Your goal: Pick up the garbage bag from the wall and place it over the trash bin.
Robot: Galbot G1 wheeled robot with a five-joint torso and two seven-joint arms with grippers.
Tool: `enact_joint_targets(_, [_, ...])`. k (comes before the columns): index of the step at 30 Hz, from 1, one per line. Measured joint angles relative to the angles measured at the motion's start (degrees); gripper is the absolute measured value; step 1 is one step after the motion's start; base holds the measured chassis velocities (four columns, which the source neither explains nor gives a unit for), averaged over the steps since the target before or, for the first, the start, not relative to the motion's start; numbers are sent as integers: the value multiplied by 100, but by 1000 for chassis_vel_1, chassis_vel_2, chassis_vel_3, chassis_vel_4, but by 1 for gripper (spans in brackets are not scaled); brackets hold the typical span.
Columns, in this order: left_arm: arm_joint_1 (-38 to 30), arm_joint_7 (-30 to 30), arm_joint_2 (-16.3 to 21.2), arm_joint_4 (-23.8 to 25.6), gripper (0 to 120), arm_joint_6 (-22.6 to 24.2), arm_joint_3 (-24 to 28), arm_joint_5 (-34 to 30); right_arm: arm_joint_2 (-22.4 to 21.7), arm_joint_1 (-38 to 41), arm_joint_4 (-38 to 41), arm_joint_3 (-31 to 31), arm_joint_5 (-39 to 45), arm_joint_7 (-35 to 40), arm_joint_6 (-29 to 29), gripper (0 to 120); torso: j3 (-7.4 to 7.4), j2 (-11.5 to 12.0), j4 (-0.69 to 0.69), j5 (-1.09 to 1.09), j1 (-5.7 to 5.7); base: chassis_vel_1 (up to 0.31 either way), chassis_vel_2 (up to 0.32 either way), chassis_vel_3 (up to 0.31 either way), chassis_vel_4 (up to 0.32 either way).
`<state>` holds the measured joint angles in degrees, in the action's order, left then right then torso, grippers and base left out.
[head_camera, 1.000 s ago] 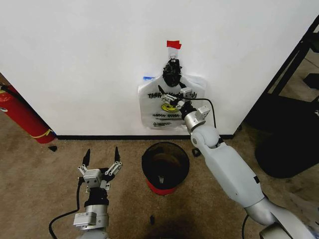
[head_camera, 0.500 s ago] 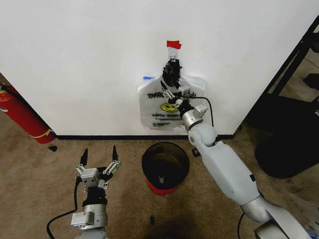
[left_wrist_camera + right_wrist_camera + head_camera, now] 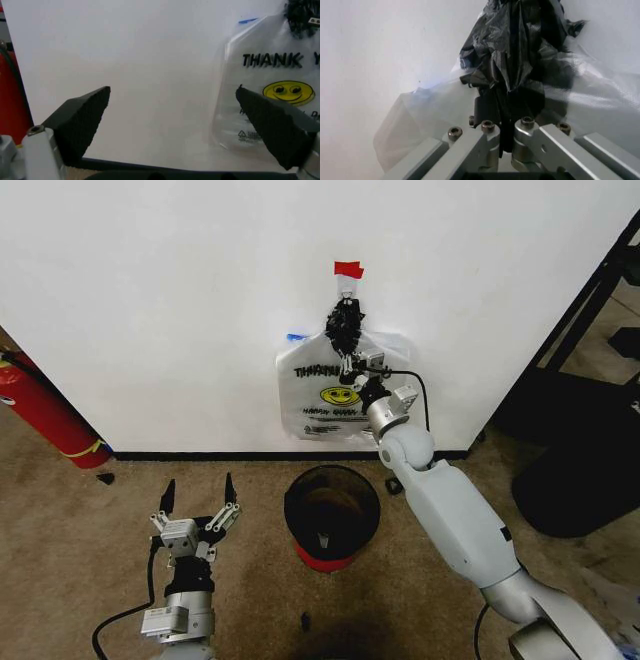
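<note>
Right pincer [image 3: 349,366] is raised to the wall [image 3: 180,310], its fingers [image 3: 487,140] pinched together on the black crinkled knot [image 3: 520,63] at the top of the garbage bag [image 3: 325,395]. One such bag hangs flat there, long axis vertical, print upright, under one red tape piece [image 3: 348,269]. Left pincer [image 3: 198,502] hovers spread open high over the carpet, beside the single trash bin [image 3: 331,515], which stands below the bag.

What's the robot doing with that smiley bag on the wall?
The robot's right pincer is up at the wall, pinched shut on the top of the garbage bag, on the black knot. The bag hangs from a spot marked with red tape. The trash bin waits on the floor right below. The left pincer is open, well above the floor.
</note>
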<state>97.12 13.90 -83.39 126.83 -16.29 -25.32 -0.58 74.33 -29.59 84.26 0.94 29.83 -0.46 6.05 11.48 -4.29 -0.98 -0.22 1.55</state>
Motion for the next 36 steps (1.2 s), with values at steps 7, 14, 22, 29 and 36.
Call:
enact_joint_targets(7, [13, 5, -16, -5, 100, -12, 40, 15, -156, -308, 381, 101, -8, 20, 2, 0, 0, 0, 0, 0, 0, 0, 0, 0, 0])
enact_joint_targets(14, [24, 10, -12, -28, 99, -35, 66, 28, -410, -987, 995, 351, -107, 9, 35, 0, 0, 0, 0, 1, 0, 0, 0, 0, 0])
enact_joint_targets(22, [20, 12, 16, -34, 99, -46, 112, 27, -507, -2006, 1707, 716, -276, -31, 81, 0, 0, -2, 0, 0, 0, 0, 0, 0, 0])
enact_joint_targets(29, [30, 16, 57, -43, 99, -87, 131, 25, -527, -2653, 2152, 977, -424, -62, 127, 0, 0, -2, 0, 0, 0, 0, 0, 0, 0])
enact_joint_targets(36, [14, 17, 75, -52, 99, -94, 166, 23, -532, -3039, 2448, 1151, -530, -97, 168, 0, 0, -2, 0, 0, 0, 0, 0, 0, 0])
